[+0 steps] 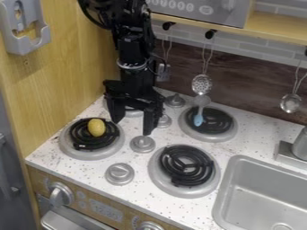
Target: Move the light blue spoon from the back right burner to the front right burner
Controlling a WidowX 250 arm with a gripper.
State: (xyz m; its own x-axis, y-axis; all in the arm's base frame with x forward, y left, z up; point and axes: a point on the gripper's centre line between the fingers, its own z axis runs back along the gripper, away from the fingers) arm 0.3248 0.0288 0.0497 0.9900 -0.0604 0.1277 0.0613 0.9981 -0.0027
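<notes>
Black gripper (133,126), fingers parted and empty, hung above the stovetop (144,168) between the left and right burners. A yellow oval object (96,127) lay on the left burner (93,154); a blue-ended utensil (198,119) rested on the far right burner (224,130).

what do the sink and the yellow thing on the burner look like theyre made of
Sink: probably metal or metallic-painted plastic, satin grey, going by its soft, even sheen.
Yellow thing: possibly plastic, given its rounded, mottled surface, though foam or real fruit could look similar.
</notes>
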